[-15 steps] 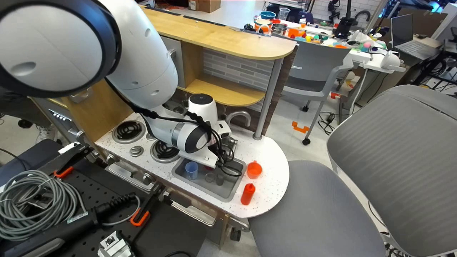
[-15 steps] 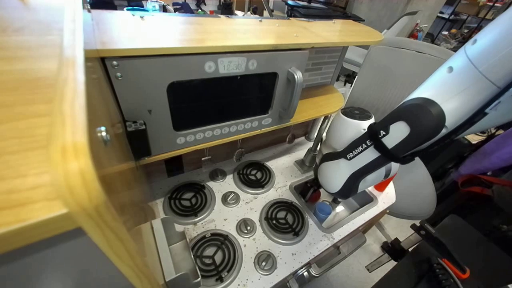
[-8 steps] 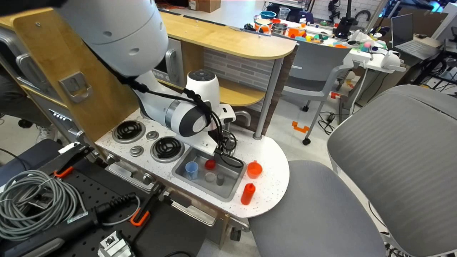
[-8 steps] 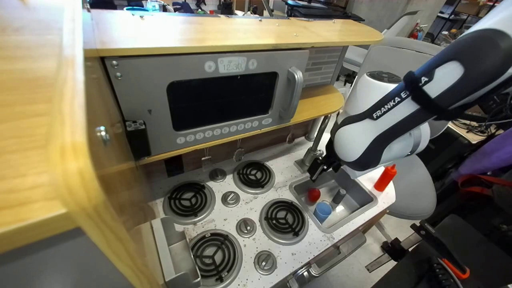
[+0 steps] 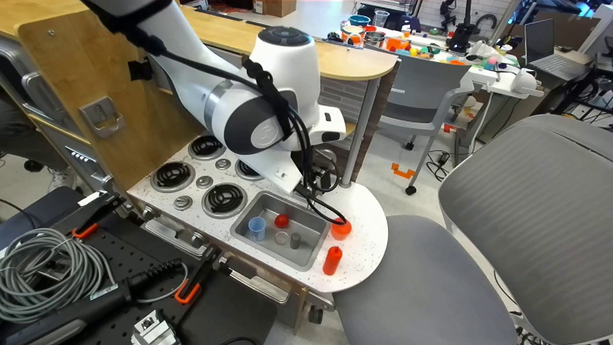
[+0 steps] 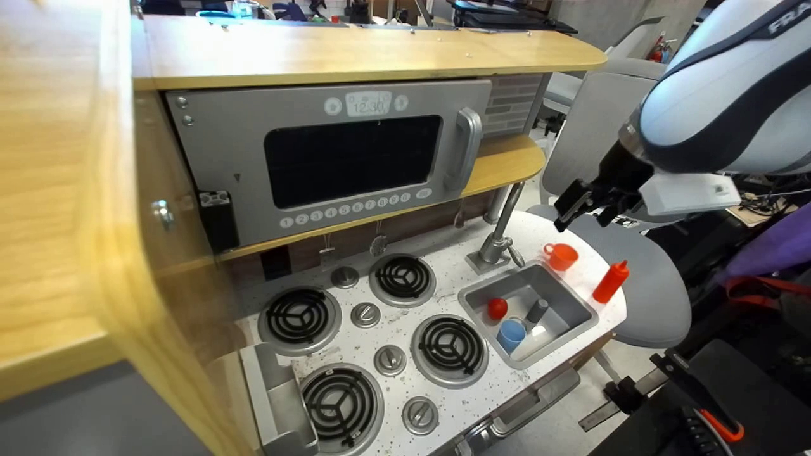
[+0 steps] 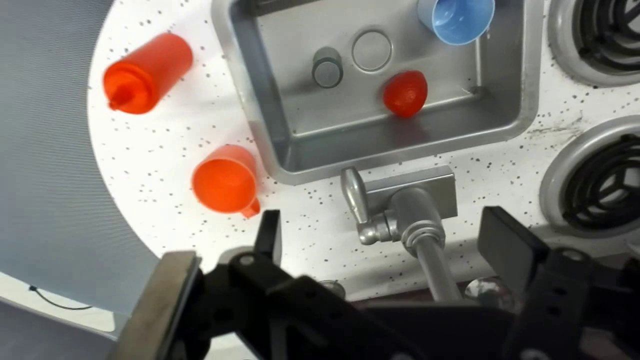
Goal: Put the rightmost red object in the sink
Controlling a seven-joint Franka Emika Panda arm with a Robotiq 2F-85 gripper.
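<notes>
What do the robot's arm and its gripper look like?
The arm is white and rounded, with dark panels, a silver ring and white letters reading FRA before the picture cuts off. Black cables are strapped along it. The gripper is black, with two blocky, flat-faced fingers.

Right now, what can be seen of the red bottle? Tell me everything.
The bottle looks like a squeeze type in plain, slightly glossy orange-red plastic, cylindrical and tapering to a pointed nozzle. It stands upright, nozzle up, on the speckled white countertop near the rounded edge, beside the sink but apart from it. Only the countertop appears to touch it. Whether the nozzle is open, or anything is inside, cannot be told.
</notes>
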